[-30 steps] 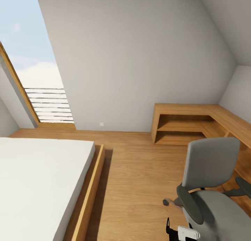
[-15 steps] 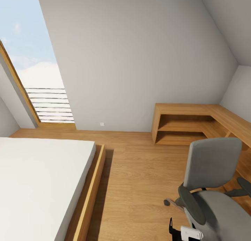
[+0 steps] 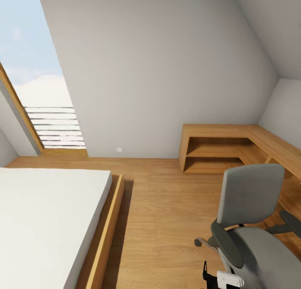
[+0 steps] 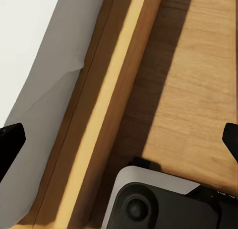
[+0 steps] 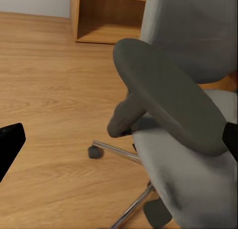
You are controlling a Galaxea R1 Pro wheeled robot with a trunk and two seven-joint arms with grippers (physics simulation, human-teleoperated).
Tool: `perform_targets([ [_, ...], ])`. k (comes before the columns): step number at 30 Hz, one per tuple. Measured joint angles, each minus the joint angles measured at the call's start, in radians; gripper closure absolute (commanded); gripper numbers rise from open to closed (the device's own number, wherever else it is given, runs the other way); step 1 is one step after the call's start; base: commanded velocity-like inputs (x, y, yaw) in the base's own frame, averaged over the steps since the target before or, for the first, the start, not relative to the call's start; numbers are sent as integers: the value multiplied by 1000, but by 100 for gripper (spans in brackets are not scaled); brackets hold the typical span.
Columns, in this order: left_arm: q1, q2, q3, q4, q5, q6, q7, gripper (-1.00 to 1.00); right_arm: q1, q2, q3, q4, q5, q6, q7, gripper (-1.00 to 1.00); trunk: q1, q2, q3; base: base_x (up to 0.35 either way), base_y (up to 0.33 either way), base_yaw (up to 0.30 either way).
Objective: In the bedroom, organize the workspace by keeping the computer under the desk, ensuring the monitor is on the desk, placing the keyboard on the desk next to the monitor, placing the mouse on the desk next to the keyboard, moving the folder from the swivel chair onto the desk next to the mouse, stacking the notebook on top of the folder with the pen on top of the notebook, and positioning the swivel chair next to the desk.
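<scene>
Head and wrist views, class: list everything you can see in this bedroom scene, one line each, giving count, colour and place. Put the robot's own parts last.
swivel chair: one, grey padding with dark armrests, chrome base, lower right of the head view, on the floor.
bed: one, white mattress in a light wood frame, lower left.
shelf unit: one, light wood, L-shaped, against the far wall and running along the right wall.
window: one, tall, slanted wood frame, sky and white slats behind, far left.
floor: light wood planks.
walls: pale grey, sloping at upper right.
left gripper: black fingertips apart, over the bed's frame edge.
right gripper: black fingertips apart, facing the chair's armrest.
</scene>
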Motion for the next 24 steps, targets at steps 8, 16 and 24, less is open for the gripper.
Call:
perform_targets([
  [8,0,0,1,0,1,0,1,-100,0,1,-1,-2,-1,0,0,-100,0,0,3,1,0,-144],
  [16,0,0,1,0,2,0,1,-100,0,1,-1,-2,-2,0,-1,-100,0,0,3,94,12,-23],
  [24,0,0,1,0,2,0,1,-100,0,1,-1,-2,-1,0,0,-100,0,0,3,187,34,-4],
])
